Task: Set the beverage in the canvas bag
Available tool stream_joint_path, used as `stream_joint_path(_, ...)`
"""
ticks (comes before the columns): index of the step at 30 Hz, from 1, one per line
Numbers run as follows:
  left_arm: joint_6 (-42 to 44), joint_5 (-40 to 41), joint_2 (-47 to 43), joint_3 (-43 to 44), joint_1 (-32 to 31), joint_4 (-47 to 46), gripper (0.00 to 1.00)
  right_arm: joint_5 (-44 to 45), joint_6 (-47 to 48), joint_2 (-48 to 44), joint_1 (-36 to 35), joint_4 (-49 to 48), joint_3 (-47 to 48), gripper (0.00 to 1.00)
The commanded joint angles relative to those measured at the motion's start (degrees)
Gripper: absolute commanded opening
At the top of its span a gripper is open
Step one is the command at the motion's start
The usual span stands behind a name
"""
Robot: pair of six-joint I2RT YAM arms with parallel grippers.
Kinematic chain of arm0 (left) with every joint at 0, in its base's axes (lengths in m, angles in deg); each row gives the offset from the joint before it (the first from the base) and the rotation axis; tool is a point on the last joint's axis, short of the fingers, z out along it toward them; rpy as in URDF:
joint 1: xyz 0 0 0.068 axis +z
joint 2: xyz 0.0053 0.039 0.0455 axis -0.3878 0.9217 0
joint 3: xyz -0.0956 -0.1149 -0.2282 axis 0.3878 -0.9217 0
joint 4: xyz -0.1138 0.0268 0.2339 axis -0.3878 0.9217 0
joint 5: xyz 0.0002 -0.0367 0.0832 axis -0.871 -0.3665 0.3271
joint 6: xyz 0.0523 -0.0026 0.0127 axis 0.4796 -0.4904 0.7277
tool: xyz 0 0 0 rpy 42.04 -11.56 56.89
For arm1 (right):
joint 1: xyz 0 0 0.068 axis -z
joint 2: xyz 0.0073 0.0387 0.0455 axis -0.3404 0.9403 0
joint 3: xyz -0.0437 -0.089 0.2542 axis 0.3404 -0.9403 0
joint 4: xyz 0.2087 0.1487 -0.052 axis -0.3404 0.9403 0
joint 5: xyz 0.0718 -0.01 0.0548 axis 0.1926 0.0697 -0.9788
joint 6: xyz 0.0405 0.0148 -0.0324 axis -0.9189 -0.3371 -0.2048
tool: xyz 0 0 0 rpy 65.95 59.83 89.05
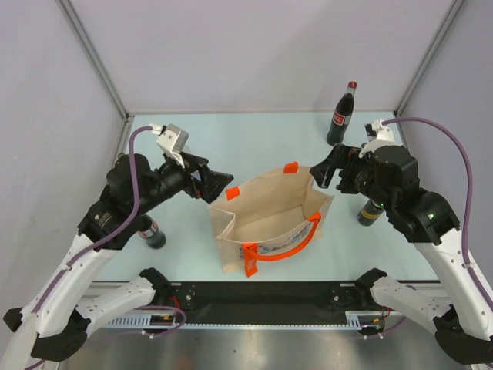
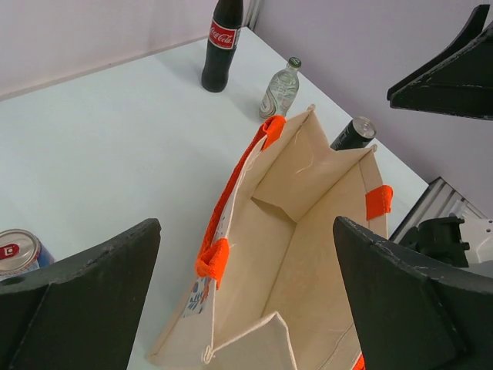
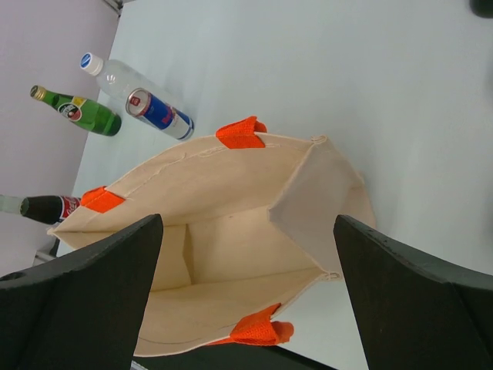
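The canvas bag [image 1: 269, 223] stands open in the middle of the table, beige with orange handles and a blue print on its near side. It also shows in the left wrist view [image 2: 300, 231] and the right wrist view [image 3: 231, 231], with nothing visible inside. My left gripper [image 1: 222, 187] is open and empty just left of the bag's rim, its jaws wide apart [image 2: 246, 231]. My right gripper [image 1: 316, 176] is open and empty at the bag's right rim [image 3: 247, 223]. A cola bottle [image 1: 343, 116] stands at the back right.
Right of the bag stand a clear bottle [image 2: 281, 89] and a dark can [image 2: 354, 132]. Left of the bag are a clear blue-capped bottle [image 3: 115, 77], a green bottle [image 3: 77, 112], a blue-red can [image 3: 158, 112] and a small cola bottle [image 1: 152, 231]. Grey walls enclose the table.
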Motion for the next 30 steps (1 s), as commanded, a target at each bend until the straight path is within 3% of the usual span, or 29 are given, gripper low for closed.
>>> stream_joint_path(1,-0.92,-0.28,-1.58,-0.08,-0.28,-0.91,1.00,4.18,-4.73,-0.97,-0.16,1.97,2.46,1.00)
stream_joint_path(7,-1.45,0.25,-4.82,-1.31,-0.19,-0.39,1.00,4.28,-4.49,-2.63,-0.25,4.52,1.76,1.00)
stream_joint_path(20,4.96,4.99,-12.56,-10.44,-0.19,-1.00,1.00,19.30,1.22,-0.27,1.16,4.09,2.81,1.00)
stream_joint_path(23,5.58,4.73,-14.75,-13.78,-0.19,-3.19,1.00,22.64,3.33,3.33,4.05,3.38,3.16,1.00)
stream_joint_path(27,5.93,5.26,-16.16,-19.58,-0.19,-7.41,1.00,21.08,3.25,8.17,13.97,3.20,3.60,1.00)
stream_joint_path(30,5.84,6.49,-16.25,-21.95,-0.28,-9.43,1.00,19.93,-1.75,9.93,21.80,7.85,3.08,1.00)
